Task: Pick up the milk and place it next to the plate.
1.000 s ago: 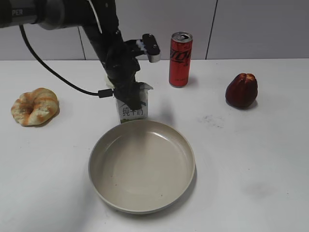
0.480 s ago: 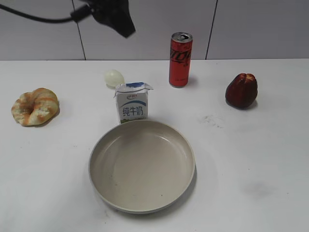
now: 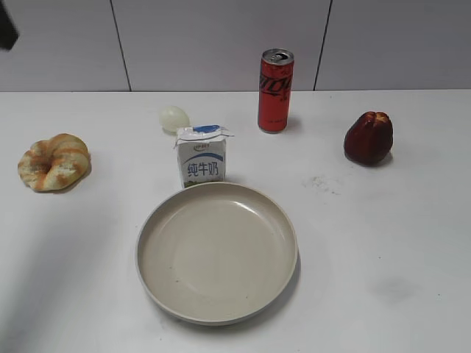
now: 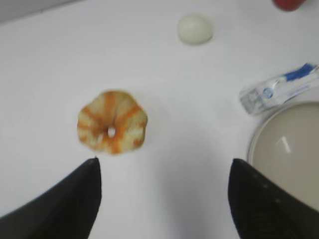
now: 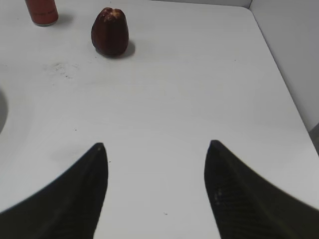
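The milk (image 3: 202,156), a small white carton with blue lettering, stands upright just behind the far rim of the beige plate (image 3: 216,251). In the left wrist view the milk (image 4: 279,88) shows from above next to the plate (image 4: 286,149) at the right edge. My left gripper (image 4: 164,162) is open and empty, high above the table near the striped bun. My right gripper (image 5: 155,145) is open and empty over bare table to the right. Only a dark bit of the left arm (image 3: 6,26) shows at the top left of the exterior view.
A striped bun (image 3: 53,162) lies at the left, a pale egg (image 3: 174,118) behind the milk, a tall red can (image 3: 275,90) at the back and a dark red fruit (image 3: 368,137) at the right. The table's right edge (image 5: 279,74) shows in the right wrist view.
The left arm let go of the milk and drew up and away to the left, almost out of the exterior view. The milk stands free behind the plate.
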Controlling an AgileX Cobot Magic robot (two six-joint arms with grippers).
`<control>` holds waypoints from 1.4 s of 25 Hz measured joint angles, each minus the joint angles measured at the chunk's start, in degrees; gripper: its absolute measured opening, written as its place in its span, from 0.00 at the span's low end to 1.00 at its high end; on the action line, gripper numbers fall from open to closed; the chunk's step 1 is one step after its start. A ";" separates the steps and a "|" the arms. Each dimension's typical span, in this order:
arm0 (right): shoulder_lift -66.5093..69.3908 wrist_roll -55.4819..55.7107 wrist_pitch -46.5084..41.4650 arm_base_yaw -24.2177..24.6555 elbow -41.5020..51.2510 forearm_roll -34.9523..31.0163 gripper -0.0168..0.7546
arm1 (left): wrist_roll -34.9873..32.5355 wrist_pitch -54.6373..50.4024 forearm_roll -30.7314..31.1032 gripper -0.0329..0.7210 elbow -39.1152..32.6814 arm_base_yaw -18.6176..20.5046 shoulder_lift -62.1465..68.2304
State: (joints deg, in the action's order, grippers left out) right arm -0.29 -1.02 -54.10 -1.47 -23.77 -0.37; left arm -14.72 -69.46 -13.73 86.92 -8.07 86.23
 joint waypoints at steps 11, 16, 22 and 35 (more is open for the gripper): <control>0.00 0.00 0.00 0.00 0.00 0.00 0.63 | 5.13 4.68 -2.67 0.83 -43.95 3.99 -33.82; 0.00 0.00 0.00 0.00 0.00 0.00 0.63 | 7.65 6.39 -0.53 0.83 -53.04 3.99 -51.30; 0.00 0.00 0.00 0.00 0.00 0.00 0.63 | 9.84 7.56 1.67 0.83 -58.22 3.99 -68.66; 0.00 0.00 0.00 0.00 0.00 0.00 0.63 | 10.16 7.47 5.33 0.72 -58.84 3.99 -75.83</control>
State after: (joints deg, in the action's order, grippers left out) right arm -0.29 -1.02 -54.10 -1.47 -23.77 -0.37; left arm -4.56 -61.99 -8.40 28.08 -4.08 10.40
